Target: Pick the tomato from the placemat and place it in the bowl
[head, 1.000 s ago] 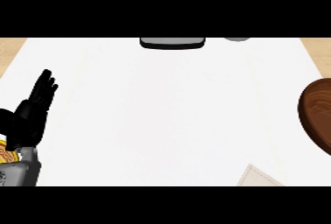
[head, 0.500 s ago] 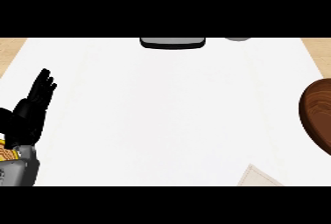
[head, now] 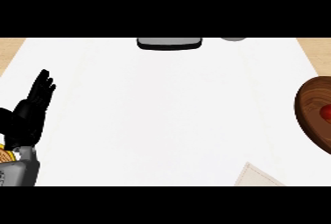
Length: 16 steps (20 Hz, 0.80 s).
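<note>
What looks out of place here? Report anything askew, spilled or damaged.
Nothing stands out. A red thing, likely the tomato, sits inside the wooden bowl at the right edge. The placemat corner lies flat. The left hand rests open at the left.

The white counter (head: 168,113) fills most of the view, with tan wood showing at its far left and far right corners. At the left edge the left hand (head: 29,116) rests open, fingers straight and pointing away. At the right edge sits a brown wooden bowl (head: 310,109), cut off by the frame, with the red tomato (head: 326,113) inside it. A pale placemat (head: 257,177) corner shows near, at right. A grey object (head: 169,43) lies at the far edge.
</note>
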{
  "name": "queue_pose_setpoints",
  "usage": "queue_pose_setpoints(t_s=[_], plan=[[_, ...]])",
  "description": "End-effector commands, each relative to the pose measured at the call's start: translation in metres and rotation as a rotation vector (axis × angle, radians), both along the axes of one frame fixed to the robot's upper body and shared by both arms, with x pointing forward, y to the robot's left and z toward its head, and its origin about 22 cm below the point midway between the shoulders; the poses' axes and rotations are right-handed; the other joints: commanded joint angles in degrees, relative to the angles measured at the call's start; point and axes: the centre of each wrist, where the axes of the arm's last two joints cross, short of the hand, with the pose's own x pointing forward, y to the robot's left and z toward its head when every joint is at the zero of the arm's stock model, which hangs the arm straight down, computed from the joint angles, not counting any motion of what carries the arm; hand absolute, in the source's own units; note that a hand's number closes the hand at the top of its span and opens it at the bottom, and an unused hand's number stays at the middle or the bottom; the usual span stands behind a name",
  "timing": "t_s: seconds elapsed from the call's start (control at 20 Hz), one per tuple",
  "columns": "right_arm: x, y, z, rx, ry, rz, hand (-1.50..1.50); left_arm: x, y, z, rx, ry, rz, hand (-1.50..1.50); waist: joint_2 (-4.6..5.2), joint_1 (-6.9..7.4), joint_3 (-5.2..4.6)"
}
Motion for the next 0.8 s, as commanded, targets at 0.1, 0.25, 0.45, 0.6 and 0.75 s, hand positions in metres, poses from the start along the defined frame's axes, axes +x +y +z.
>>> queue_pose_setpoints(t_s=[0.1, 0.25, 0.45, 0.6, 0.75], plan=[[-0.025, -0.003, 0.020, 0.068, -0.414, -0.071, -1.50, -0.002, 0.001, -0.007, -0.013, 0.002, 0.003, 0.00, -0.35, -1.14, -0.17], [-0.089, -0.022, 0.005, 0.073, -0.414, -0.070, -1.50, -0.010, 0.002, 0.001, -0.007, -0.001, 0.021, 0.00, -0.31, -1.05, -0.16], [-0.155, -0.019, -0.011, 0.118, -0.400, -0.067, -1.50, -0.003, 0.004, -0.009, 0.009, 0.018, 0.038, 0.00, -0.15, -1.42, -0.20], [-0.203, -0.023, -0.016, 0.134, -0.402, -0.043, -1.50, 0.003, 0.005, 0.004, 0.004, 0.005, 0.035, 0.00, 0.03, -0.82, -0.15], [-0.245, -0.027, -0.006, 0.149, -0.481, -0.021, -1.50, -0.012, 0.003, 0.004, 0.005, -0.007, 0.003, 0.00, -0.06, -0.58, -0.16]])
